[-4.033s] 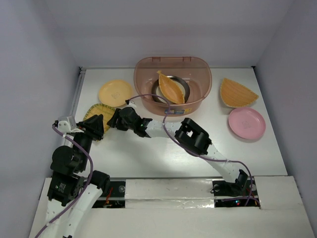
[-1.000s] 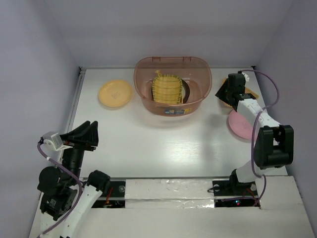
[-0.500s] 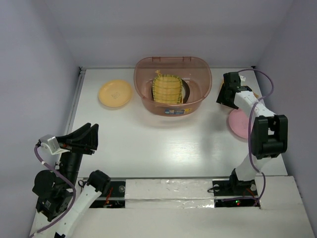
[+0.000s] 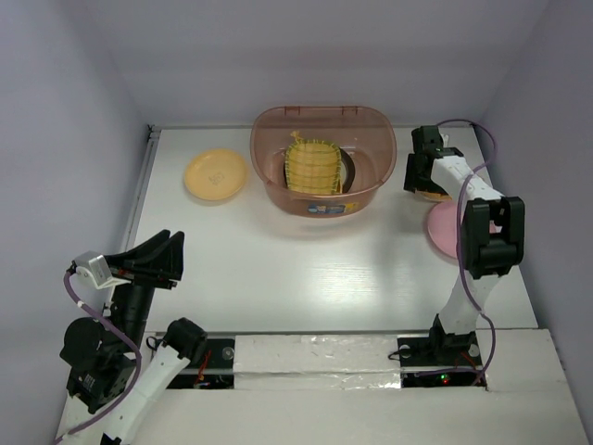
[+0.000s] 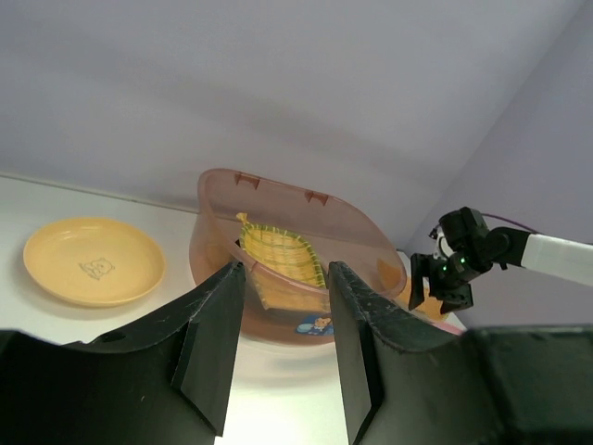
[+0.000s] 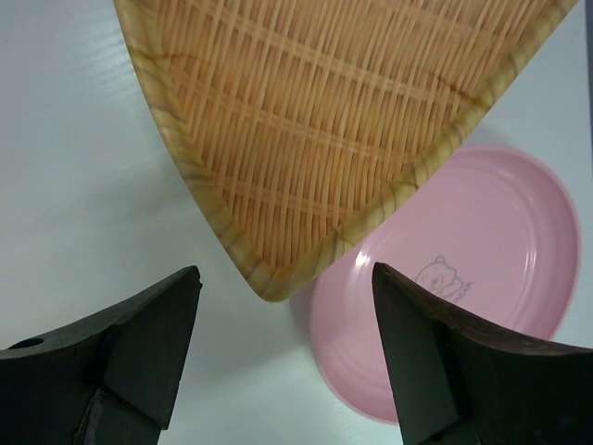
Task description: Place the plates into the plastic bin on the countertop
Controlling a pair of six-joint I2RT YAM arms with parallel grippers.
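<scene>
The white counter (image 4: 278,269) carries the plastic bin (image 4: 371,185) at its far middle, with a yellow ribbed plate (image 4: 310,165) leaning inside. A round yellow plate (image 4: 215,174) lies left of the bin. To the bin's right, the orange fan-shaped plate (image 6: 343,120) lies just beside the pink plate (image 6: 445,297). The right hand (image 6: 283,357) hangs directly over the fan plate, fingers spread wide and touching nothing. The plate's pointed tip faces the hand between the fingers, and its long axis runs away towards the broad edge. The left hand (image 5: 278,343), only partly open and empty, sits well apart near its base, so the right arm is likely the one to grasp.
</scene>
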